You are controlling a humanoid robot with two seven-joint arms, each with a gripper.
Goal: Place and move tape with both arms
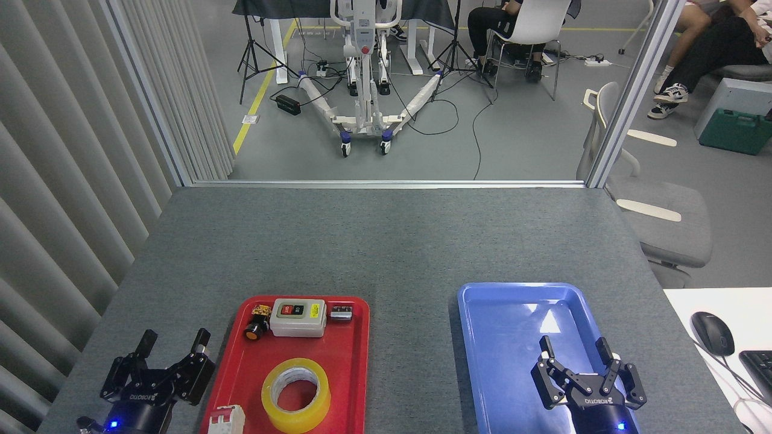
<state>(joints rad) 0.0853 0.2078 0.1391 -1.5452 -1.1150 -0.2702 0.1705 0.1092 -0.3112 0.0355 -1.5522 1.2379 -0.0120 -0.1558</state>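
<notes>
The tape (pixel 296 395), a wide yellow translucent roll with a whitish core, lies flat in the red tray (pixel 356 361) near its front. My left gripper (pixel 173 343) hovers open just left of the red tray, a hand's width from the tape, nothing between its fingers. Over the front part of the blue tray (pixel 506 313) my right gripper (pixel 575 348) stands open and holds nothing.
The red tray also holds a grey switch box (pixel 298 317), a small yellow-black button part (pixel 257 322), a small black connector (pixel 341 312) and a white-red breaker (pixel 226 420). A white desk with a mouse (pixel 712 333) adjoins on the right. A chair (pixel 651 223) stands beyond the table's right edge.
</notes>
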